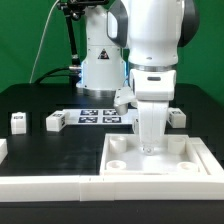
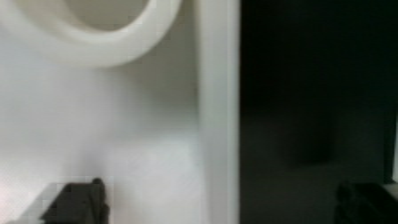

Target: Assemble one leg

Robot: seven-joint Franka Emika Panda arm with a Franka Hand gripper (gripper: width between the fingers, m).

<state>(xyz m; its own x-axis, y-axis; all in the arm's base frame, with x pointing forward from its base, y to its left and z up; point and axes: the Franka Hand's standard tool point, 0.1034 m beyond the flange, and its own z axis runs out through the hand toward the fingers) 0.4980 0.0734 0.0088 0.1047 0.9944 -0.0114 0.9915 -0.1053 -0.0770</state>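
The large white square panel [image 1: 160, 160] with round corner sockets lies at the front of the exterior view's right. My gripper [image 1: 148, 143] hangs straight down over the panel's far part, close to its surface. In the wrist view the panel [image 2: 107, 120] fills one side, with a round socket [image 2: 103, 22] and the panel's straight edge [image 2: 217, 100] against the black table. My gripper [image 2: 219, 203] is open and empty; one dark fingertip [image 2: 75, 202] is over the panel, the other over the table. Small white legs sit on the table: two on the left [image 1: 18, 120] [image 1: 55, 121], one on the right [image 1: 178, 117].
The marker board [image 1: 100, 116] lies flat behind the panel, in front of the robot base [image 1: 100, 65]. A low white wall [image 1: 50, 186] runs along the table's front edge on the exterior view's left.
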